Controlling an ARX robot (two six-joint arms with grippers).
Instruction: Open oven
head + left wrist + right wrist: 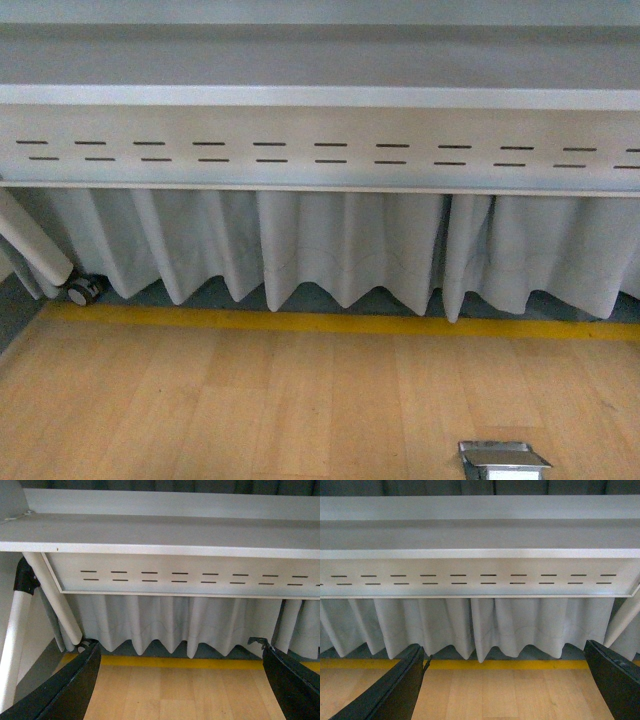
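Two tools hung low, jaws spread wide and empty: left tool (178, 650), right tool (505, 649), facing the surface (320, 97) edge and curtain (340, 250). The oven showed in no view, likely standing above.

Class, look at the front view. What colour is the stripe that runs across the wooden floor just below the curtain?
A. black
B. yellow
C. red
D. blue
B: the stripe across the floor, just below the curtain, is plainly yellow, and it shows the same in both wrist views.
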